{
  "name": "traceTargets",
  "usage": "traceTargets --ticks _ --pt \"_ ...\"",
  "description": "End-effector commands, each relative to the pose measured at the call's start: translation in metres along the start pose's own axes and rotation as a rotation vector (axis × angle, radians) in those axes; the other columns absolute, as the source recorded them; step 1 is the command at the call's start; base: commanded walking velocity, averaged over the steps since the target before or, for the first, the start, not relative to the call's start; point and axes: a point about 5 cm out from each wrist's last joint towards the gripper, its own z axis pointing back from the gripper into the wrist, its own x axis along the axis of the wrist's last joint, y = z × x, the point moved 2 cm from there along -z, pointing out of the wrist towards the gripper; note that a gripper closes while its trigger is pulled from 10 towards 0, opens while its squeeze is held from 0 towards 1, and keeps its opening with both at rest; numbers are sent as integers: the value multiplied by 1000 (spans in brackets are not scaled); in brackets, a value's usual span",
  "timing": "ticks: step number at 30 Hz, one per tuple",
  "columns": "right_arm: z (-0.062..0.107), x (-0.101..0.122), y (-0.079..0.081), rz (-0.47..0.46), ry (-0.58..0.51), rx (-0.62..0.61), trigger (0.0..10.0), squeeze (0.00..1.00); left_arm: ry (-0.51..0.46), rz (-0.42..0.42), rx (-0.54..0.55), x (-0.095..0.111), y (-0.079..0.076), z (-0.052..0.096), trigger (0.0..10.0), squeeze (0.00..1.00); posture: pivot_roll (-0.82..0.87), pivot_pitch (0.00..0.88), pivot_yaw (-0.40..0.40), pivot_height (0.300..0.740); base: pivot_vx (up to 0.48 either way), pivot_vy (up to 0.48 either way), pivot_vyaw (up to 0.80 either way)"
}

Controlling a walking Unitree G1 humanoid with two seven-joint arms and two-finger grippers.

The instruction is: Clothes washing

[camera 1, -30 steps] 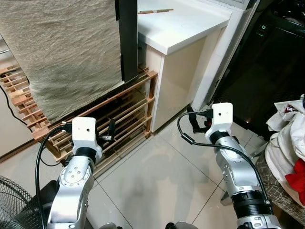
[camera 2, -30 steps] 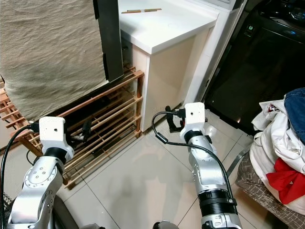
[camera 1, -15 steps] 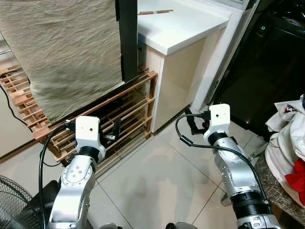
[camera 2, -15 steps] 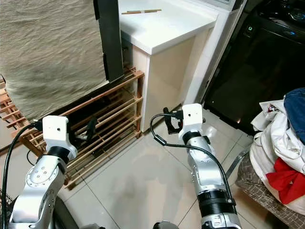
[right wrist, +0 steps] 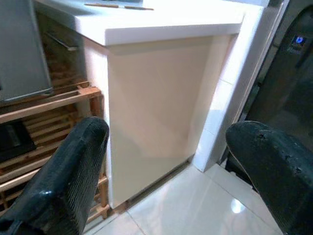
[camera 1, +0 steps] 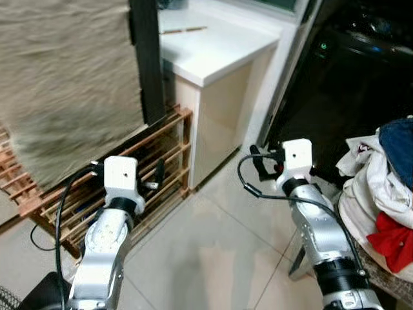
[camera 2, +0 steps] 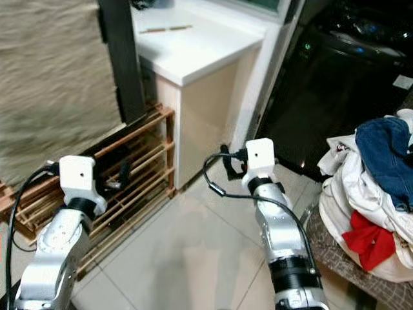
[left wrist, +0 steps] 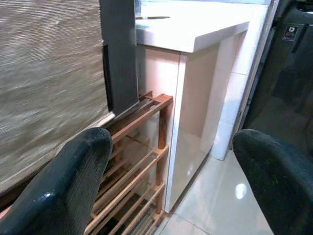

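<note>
A heap of clothes [camera 2: 371,187], white with a blue denim piece and a red one, lies on a patterned brown seat [camera 2: 339,258] at the right. Behind it stands a black washing machine [camera 1: 348,97] with a small lit indicator. My left gripper [camera 1: 157,175] is held low before the wooden rack, open and empty, fingers [left wrist: 78,181] spread wide. My right gripper [camera 1: 258,169] hangs open and empty near the foot of the white cabinet, left of the machine; its fingers [right wrist: 63,176] stand far apart.
A white cabinet [camera 1: 213,51] with a thin stick [camera 1: 184,29] on top stands ahead. To its left are a dark post [camera 1: 147,58], a hanging beige cloth [camera 1: 64,97] and a slatted wooden rack [camera 1: 164,145]. Pale floor tiles [camera 1: 213,258] lie between my arms.
The camera has swung to the right, so the whole scene shifted left and more of the clothes heap shows. Both arms keep their pose, grippers still open.
</note>
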Motion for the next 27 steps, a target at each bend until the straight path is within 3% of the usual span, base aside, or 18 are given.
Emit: traceTargets --ticks 1,8,27 --pt "-4 5 3 -3 -20 16 10000 0 -8 -20 -17 1 -3 -2 10000 0 11 5 -48 740 431 0 -725" --pt "-3 4 4 3 -20 16 10000 0 -1 -50 -21 1 -4 -5 10000 0 8 2 -42 740 424 0 -724" --pt "-2 3 0 6 -25 -2 10000 0 14 -101 -4 -2 2 -10 10000 0 -3 14 -34 740 0 0 -730"
